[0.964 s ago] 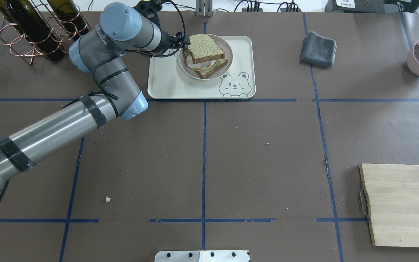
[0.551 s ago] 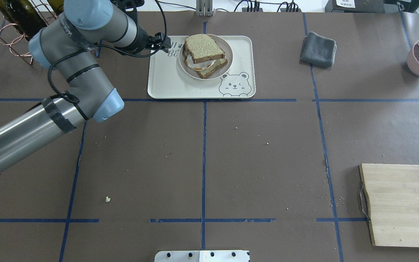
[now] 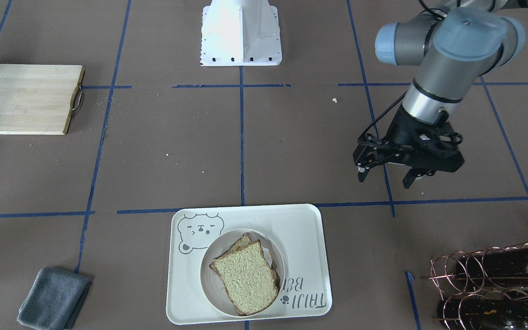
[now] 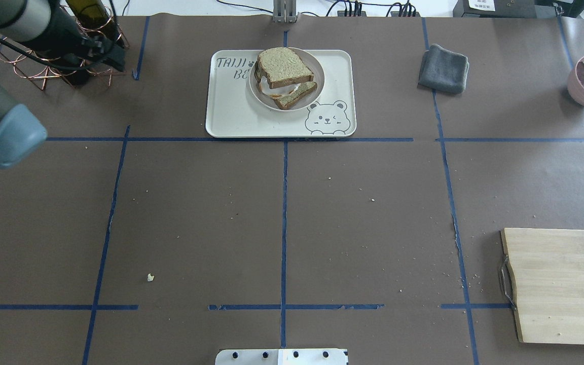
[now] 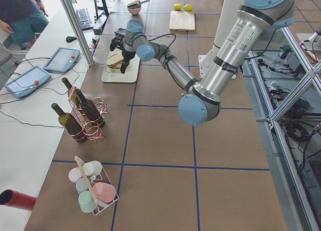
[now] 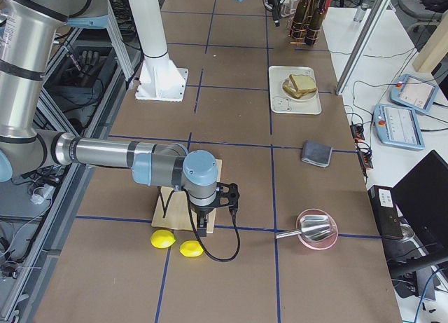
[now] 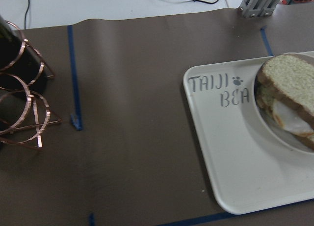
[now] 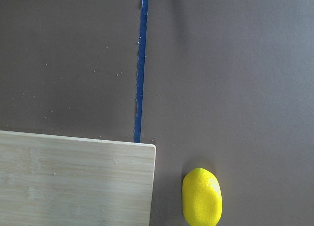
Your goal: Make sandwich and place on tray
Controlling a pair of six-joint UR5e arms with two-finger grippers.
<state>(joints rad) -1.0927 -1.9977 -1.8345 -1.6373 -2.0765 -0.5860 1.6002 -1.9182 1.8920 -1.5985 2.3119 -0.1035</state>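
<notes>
Sandwich [image 4: 284, 68] sits on a round white plate [image 4: 321, 81], its top slice skewed over the lower one, with egg white showing between them. The plate stands in the upper part of the tray [image 4: 231, 114], which lies in the upper middle of the overhead view.

The left gripper [image 3: 384, 179] hangs over bare table at the right middle of the front-facing view, well apart from the tray. Its fingers [image 3: 409, 179] are spread and hold nothing. A copper wire bottle rack [image 3: 493, 284] is at the lower right of that view.

The right gripper [image 6: 203, 225] shows only in the exterior right view, at the lower middle. It is over the edge of the wooden cutting board [image 4: 560, 284] and near two lemons [image 6: 162, 239]. Its fingers are spread.

A grey cloth [image 4: 444, 68] lies to the right of the tray in the overhead view.
</notes>
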